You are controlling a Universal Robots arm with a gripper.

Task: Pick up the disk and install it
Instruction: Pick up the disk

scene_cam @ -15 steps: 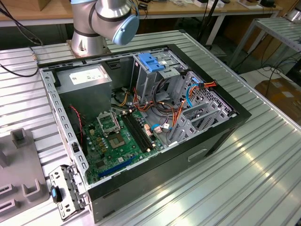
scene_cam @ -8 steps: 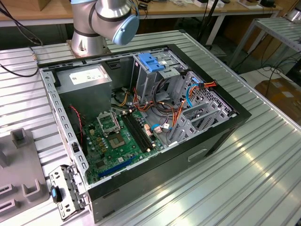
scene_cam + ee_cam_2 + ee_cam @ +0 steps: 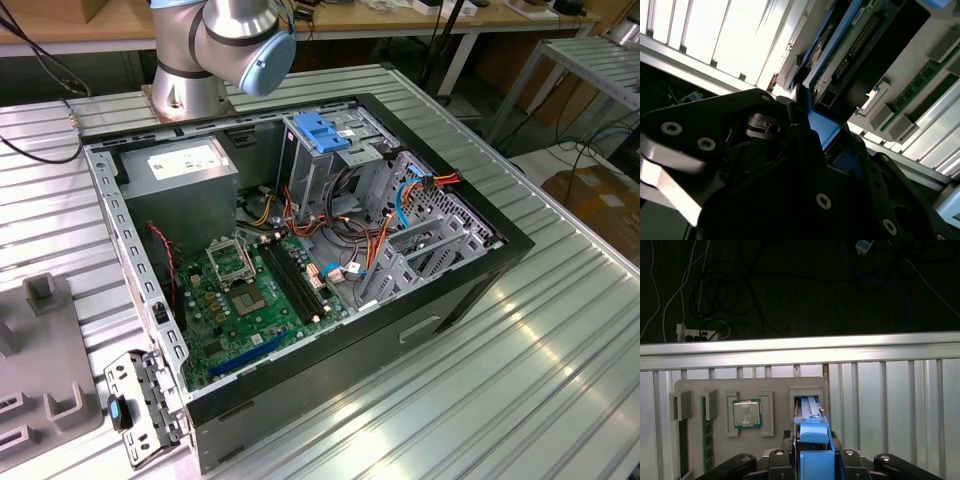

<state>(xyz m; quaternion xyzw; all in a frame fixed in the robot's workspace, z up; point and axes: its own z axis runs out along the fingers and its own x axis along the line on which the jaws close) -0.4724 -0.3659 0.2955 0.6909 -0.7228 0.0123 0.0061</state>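
Your black end effector pinches the disk by its blue plastic rails. The disk stands edgewise, apparently in a slot of the grey moulded tray, near a square processor.

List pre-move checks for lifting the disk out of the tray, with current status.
1. Centring of gripper on the disk: ok, the blue rail runs down its middle in the first wrist view.
2. The disk on edge in the slot of the grey tray: ok.
3. Grip secured: ok.
4. The processor and memory sticks apart from the disk, in their own pockets: ok.
5. Free bay in the blue-topped cage: cannot tell.
6. Path to the cage clear of cables: cannot tell, they bunch right beside it.
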